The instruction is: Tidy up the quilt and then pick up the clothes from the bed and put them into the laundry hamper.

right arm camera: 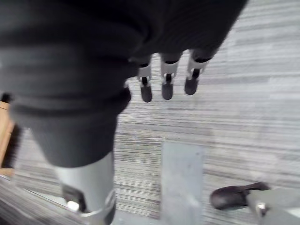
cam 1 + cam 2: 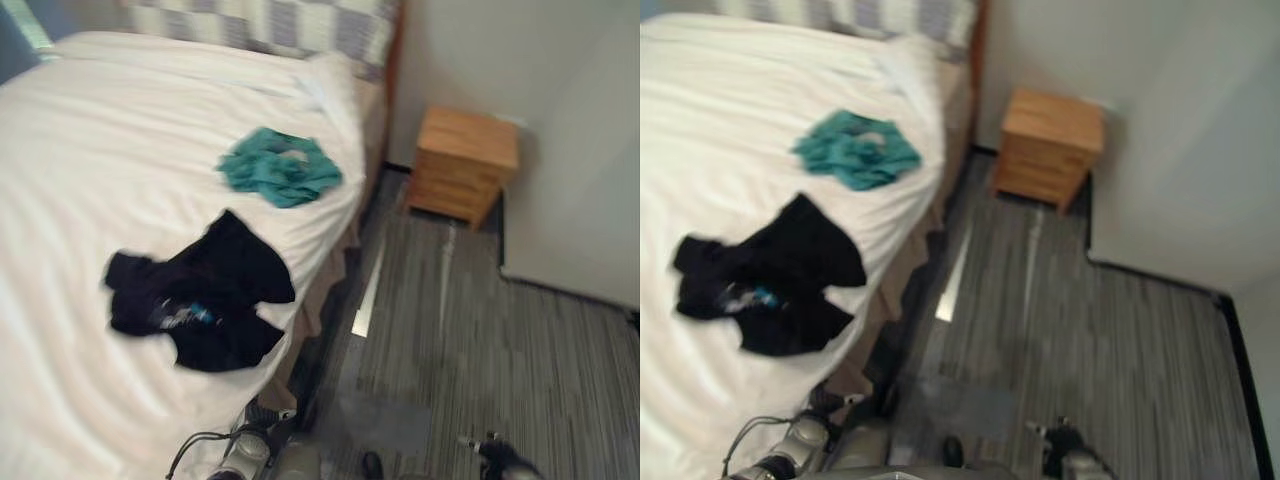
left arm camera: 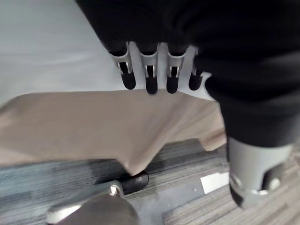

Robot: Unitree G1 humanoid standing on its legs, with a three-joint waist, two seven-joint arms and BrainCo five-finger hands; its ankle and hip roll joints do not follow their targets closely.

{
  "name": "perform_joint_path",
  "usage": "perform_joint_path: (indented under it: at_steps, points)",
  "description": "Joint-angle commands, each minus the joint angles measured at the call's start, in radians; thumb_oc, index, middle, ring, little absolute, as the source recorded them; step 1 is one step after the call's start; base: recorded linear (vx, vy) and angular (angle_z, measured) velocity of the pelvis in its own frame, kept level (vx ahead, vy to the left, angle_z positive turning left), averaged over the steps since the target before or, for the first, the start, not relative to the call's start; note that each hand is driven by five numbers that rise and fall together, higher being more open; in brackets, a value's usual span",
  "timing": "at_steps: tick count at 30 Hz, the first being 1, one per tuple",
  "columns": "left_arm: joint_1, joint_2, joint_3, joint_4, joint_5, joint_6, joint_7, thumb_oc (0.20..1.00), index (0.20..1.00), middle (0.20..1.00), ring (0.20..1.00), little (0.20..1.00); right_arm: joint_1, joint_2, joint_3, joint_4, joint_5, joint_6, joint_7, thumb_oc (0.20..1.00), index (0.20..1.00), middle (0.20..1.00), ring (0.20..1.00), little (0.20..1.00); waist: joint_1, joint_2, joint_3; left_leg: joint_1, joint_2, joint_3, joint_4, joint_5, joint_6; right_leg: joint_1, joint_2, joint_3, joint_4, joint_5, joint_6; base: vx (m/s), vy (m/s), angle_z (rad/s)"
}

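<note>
While both hands' fingers (image 3: 149, 75) hang straight and empty, the black shirt (image 2: 200, 295) is seen at eleven o'clock, nearest the left hand (image 3: 154, 70).

nightstand (image 2: 462, 163): you see it well ahead of your right hand, against the wall
carpet (image 2: 1090, 350): grey, striped

Left hand (image 3: 154, 70): dark ribbed cover over back and wrist; silver fingers in a row, dark rounded tips; thick silver thumb with dark tip and small round fasteners. Right hand (image 1: 166, 77): same build, dark ribbed cover, silver dark-tipped fingers, silver thumb.
</note>
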Motion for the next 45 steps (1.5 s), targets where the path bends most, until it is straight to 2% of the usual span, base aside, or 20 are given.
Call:
perform_joint_path:
  at_steps: [1,2,4,8,10,13,14,15,16,17,19,21,26,29,32,33,37,41,42,45]
  points:
    - [-0.043,0.063,-0.024,-0.024,0.054,0.007,0.001,1.000,1.000,1.000,1.000,1.000,-0.008,0.067,-0.061,-0.031,-0.029,0.006,-0.009,1.000,1.000,1.000,1.000,1.000,-0.001,-0.065,0.053,0.234,0.013,0.106,-0.078,-0.114,0.020,-0.192,-0.103,-0.059,0.614,0.005,0.209,0.50,0.312,-1.08]
    - [-0.048,0.073,-0.040,-0.016,0.091,0.014,0.007,1.000,1.000,1.000,1.000,1.000,-0.012,0.069,-0.064,-0.041,-0.032,0.004,-0.017,1.000,1.000,1.000,1.000,1.000,-0.039,-0.035,0.078,0.328,0.040,0.162,-0.144,-0.121,0.036,-0.314,-0.128,-0.141,0.778,0.036,0.202,0.38,0.244,-1.07]
    - [-0.052,0.076,-0.042,-0.016,0.097,0.009,0.005,1.000,1.000,1.000,1.000,1.000,-0.011,0.066,-0.059,-0.043,-0.039,0.002,-0.014,1.000,1.000,1.000,1.000,1.000,-0.056,-0.023,0.083,0.372,0.045,0.185,-0.177,-0.125,0.037,-0.352,-0.136,-0.185,0.764,0.018,0.196,0.36,0.189,-0.90]
    - [-0.059,0.086,-0.057,-0.030,0.134,-0.001,-0.021,1.000,1.000,1.000,1.000,1.000,0.025,0.069,-0.050,-0.054,-0.038,-0.010,-0.004,1.000,1.000,1.000,1.000,1.000,-0.126,-0.028,0.069,0.474,-0.005,0.180,-0.235,-0.178,0.040,-0.415,-0.029,-0.217,0.403,-0.018,0.184,0.54,0.091,-0.25]
    - [-0.064,0.093,-0.070,-0.026,0.165,-0.003,-0.035,1.000,1.000,1.000,1.000,1.000,0.021,0.065,-0.050,-0.039,-0.048,-0.007,-0.007,1.000,1.000,1.000,1.000,1.000,-0.141,-0.028,0.057,0.531,-0.011,0.200,-0.248,-0.227,0.024,-0.409,-0.054,-0.304,0.191,0.015,0.187,0.59,0.008,0.21]
    - [-0.072,0.072,-0.090,-0.004,0.224,0.002,-0.012,1.000,1.000,1.000,1.000,1.000,0.025,0.077,-0.039,-0.029,-0.050,-0.012,-0.012,1.000,1.000,1.000,1.000,1.000,-0.151,-0.013,0.053,0.561,0.005,0.219,-0.201,-0.239,0.001,-0.392,-0.055,-0.345,0.149,0.023,0.171,0.48,-0.012,0.14]
    - [-0.060,0.065,-0.082,0.004,0.217,0.004,-0.027,1.000,1.000,1.000,1.000,1.000,0.044,0.074,-0.031,-0.022,-0.029,-0.013,0.006,1.000,1.000,1.000,1.000,1.000,-0.154,0.007,0.043,0.515,0.019,0.243,0.019,-0.162,-0.045,-0.341,-0.043,-0.323,0.148,0.024,0.133,0.31,-0.011,0.03]
    - [-0.060,0.065,-0.082,0.004,0.217,0.004,-0.027,1.000,1.000,1.000,1.000,1.000,0.044,0.074,-0.031,-0.022,-0.029,-0.013,0.006,1.000,1.000,1.000,1.000,1.000,-0.154,0.007,0.043,0.514,0.019,0.243,0.019,-0.162,-0.045,-0.341,-0.044,-0.323,0.147,0.024,0.133,0.53,-0.066,0.45]
    - [-0.054,0.069,-0.051,0.020,0.189,0.003,-0.025,1.000,1.000,1.000,1.000,1.000,0.056,0.069,-0.039,-0.019,-0.026,-0.009,0.009,1.000,1.000,1.000,1.000,1.000,-0.128,-0.022,0.062,0.343,0.057,0.252,0.379,-0.021,-0.093,-0.265,-0.067,-0.325,0.136,0.020,0.091,0.34,-0.085,0.56]
    - [-0.039,0.079,-0.038,-0.007,0.165,0.008,-0.024,1.000,1.000,1.000,1.000,1.000,0.053,0.050,-0.034,-0.021,-0.037,-0.006,0.009,1.000,1.000,1.000,1.000,1.000,-0.093,-0.047,0.090,0.260,0.052,0.246,0.556,0.017,-0.077,-0.221,-0.076,-0.313,0.119,0.017,0.070,0.44,-0.119,0.77]
    - [-0.035,0.094,-0.030,-0.037,0.130,0.005,-0.008,1.000,1.000,1.000,1.000,1.000,0.023,0.029,-0.027,-0.012,-0.073,0.005,-0.005,1.000,1.000,1.000,1.000,1.000,-0.052,-0.077,0.115,0.133,0.054,0.254,0.702,-0.030,-0.043,-0.158,-0.095,-0.277,0.077,0.009,0.060,0.35,-0.021,-0.17]
    - [-0.033,0.100,-0.023,-0.053,0.118,0.000,0.003,1.000,1.000,1.000,1.000,1.000,0.007,0.021,-0.005,-0.020,-0.119,0.015,-0.005,1.000,1.000,1.000,1.000,1.000,-0.017,-0.075,0.123,0.084,0.081,0.269,0.624,-0.069,-0.035,-0.101,-0.111,-0.253,0.038,-0.011,0.073,0.46,0.130,-1.08]
    - [-0.023,0.088,-0.011,-0.056,0.139,-0.005,0.013,1.000,1.000,1.000,1.000,1.000,-0.013,0.016,0.022,-0.051,-0.162,0.003,-0.007,1.000,1.000,1.000,1.000,1.000,0.020,-0.041,0.076,0.156,0.046,0.352,-0.045,-0.058,-0.025,-0.027,-0.127,-0.245,0.001,-0.060,0.122,0.47,0.233,-0.86]
    - [-0.017,0.082,-0.006,-0.044,0.139,0.000,0.002,1.000,1.000,1.000,1.000,1.000,-0.010,0.030,0.017,-0.049,-0.174,0.006,-0.005,1.000,1.000,1.000,1.000,1.000,0.022,-0.042,0.051,0.177,0.037,0.421,-0.101,-0.049,-0.007,-0.003,-0.125,-0.259,0.065,-0.098,0.133,0.44,0.202,-0.05]
    - [-0.009,0.073,-0.002,-0.043,0.123,0.004,-0.004,1.000,1.000,1.000,1.000,1.000,0.000,0.047,0.008,-0.055,-0.187,0.010,-0.006,1.000,1.000,1.000,1.000,1.000,0.010,-0.036,0.047,0.260,-0.004,0.392,-0.143,-0.092,0.042,-0.104,-0.148,-0.288,0.379,-0.062,0.195,0.41,0.225,0.38]
    - [-0.010,0.075,0.003,-0.051,0.107,0.006,0.000,1.000,1.000,1.000,1.000,1.000,-0.007,0.053,0.004,-0.072,-0.186,0.013,-0.008,1.000,1.000,1.000,1.000,1.000,0.000,-0.027,0.062,0.316,-0.012,0.368,-0.166,-0.109,0.065,-0.179,-0.181,-0.302,0.559,0.027,0.222,0.32,0.189,0.48]
    - [-0.012,0.077,0.007,-0.059,0.089,0.002,0.013,1.000,1.000,1.000,1.000,1.000,-0.019,0.057,0.011,-0.104,-0.175,0.005,-0.019,1.000,1.000,1.000,1.000,1.000,-0.017,-0.008,0.079,0.385,-0.009,0.271,-0.203,-0.116,0.076,-0.287,-0.128,-0.242,0.635,0.001,0.187,0.33,0.051,0.73]
    - [-0.025,0.080,-0.001,-0.056,0.082,-0.013,0.021,1.000,1.000,1.000,1.000,1.000,-0.039,0.039,0.029,-0.153,-0.175,-0.007,-0.037,1.000,1.000,1.000,1.000,1.000,-0.032,-0.020,0.080,0.403,-0.032,0.115,-0.202,-0.136,0.061,-0.311,-0.106,-0.094,0.283,-0.025,0.174,0.36,-0.163,1.84]
    - [-0.035,0.080,-0.006,-0.043,0.089,-0.016,0.022,1.000,1.000,1.000,1.000,1.000,-0.053,0.020,0.032,-0.174,-0.188,-0.006,-0.045,1.000,1.000,1.000,1.000,1.000,-0.039,-0.028,0.082,0.412,-0.047,0.012,-0.200,-0.155,0.047,-0.338,-0.114,0.076,0.160,0.021,0.215,0.23,-0.116,1.90]
    - [-0.036,0.089,0.001,-0.030,0.082,-0.016,0.028,1.000,1.000,1.000,1.000,1.000,-0.063,-0.003,0.051,-0.230,-0.238,-0.005,-0.053,1.000,1.000,1.000,1.000,1.000,-0.026,-0.045,0.081,0.418,-0.043,-0.063,-0.179,-0.183,0.024,-0.350,-0.137,0.130,0.115,0.057,0.234,0.34,-0.269,2.04]
